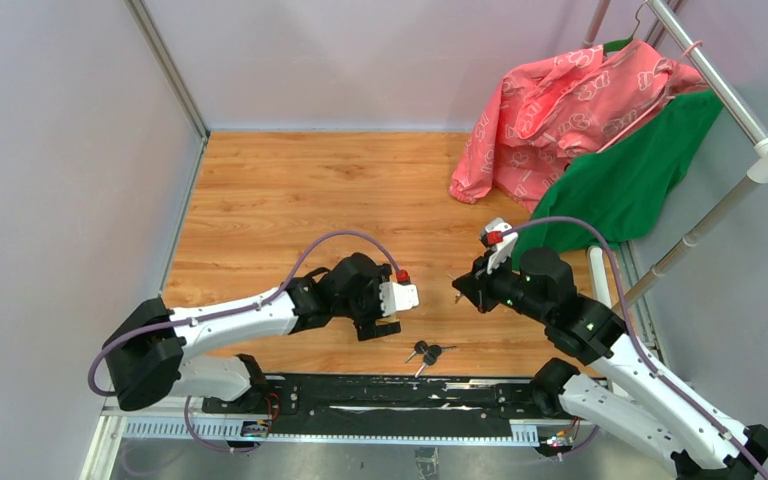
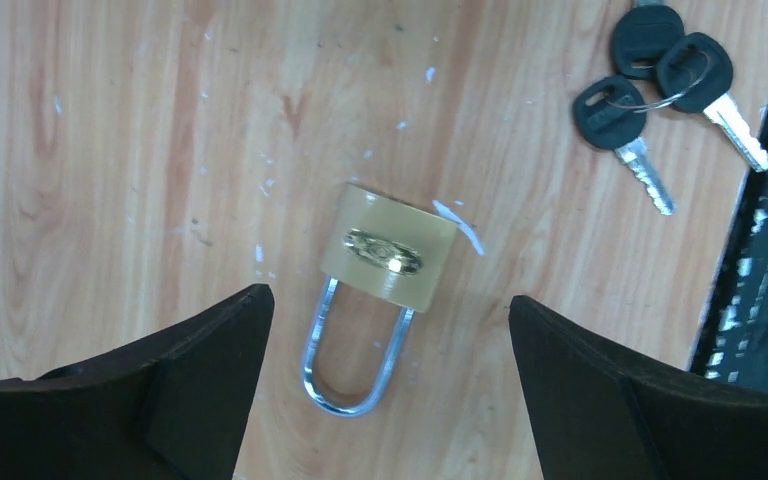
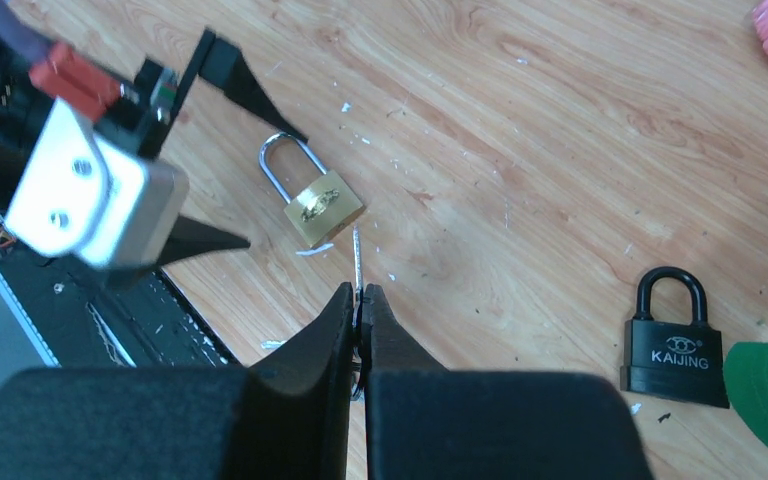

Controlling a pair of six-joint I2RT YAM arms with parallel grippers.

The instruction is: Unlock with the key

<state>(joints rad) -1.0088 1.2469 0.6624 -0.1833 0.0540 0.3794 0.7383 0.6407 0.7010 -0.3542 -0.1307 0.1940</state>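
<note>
Left gripper (image 2: 388, 297) hangs wide open & empty over the small brass padlock (image 2: 390, 255) lying flat on the wooden table (image 2: 110, 150), right gripper (image 3: 362, 300) pinched shut on the thin silver key (image 3: 357, 255): best clamp lock body square, then aim key at keyway.

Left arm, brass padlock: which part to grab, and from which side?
Likely the brass padlock by its body, pinched across the two flat side faces, coming straight down: it lies flat and the left gripper hangs over it, jaws open to either side. Avoid the thin round shackle, and keep the end opposite it free for the key in the right gripper.
</note>
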